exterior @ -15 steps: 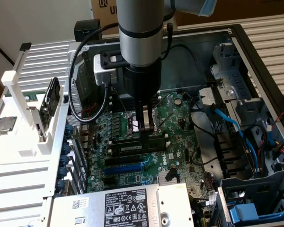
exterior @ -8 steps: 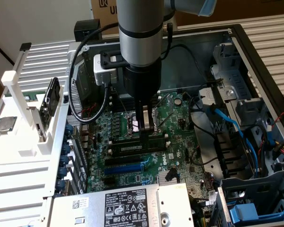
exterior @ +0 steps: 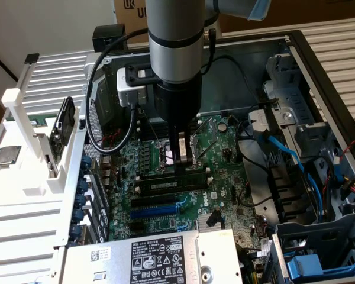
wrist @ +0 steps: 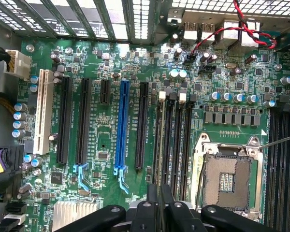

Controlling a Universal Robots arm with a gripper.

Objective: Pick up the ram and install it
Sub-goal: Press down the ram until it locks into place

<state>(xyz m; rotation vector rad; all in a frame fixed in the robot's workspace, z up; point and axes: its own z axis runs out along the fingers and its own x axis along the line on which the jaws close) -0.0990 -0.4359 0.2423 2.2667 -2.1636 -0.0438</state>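
With its fingers nearly together, the gripper sits over the ram in its slot, where an off-center push could leave 1 end unseated.

You're looking into an open PC case with a green motherboard lying flat inside. An empty CPU socket is sitting with its metal frame showing, a blue expansion slot running beside black ones. Blue cables are trailing at the exterior view's right. A power supply with a label is sitting near the camera. A white rack is standing at the exterior view's left, a loose CPU chip lying beside it.
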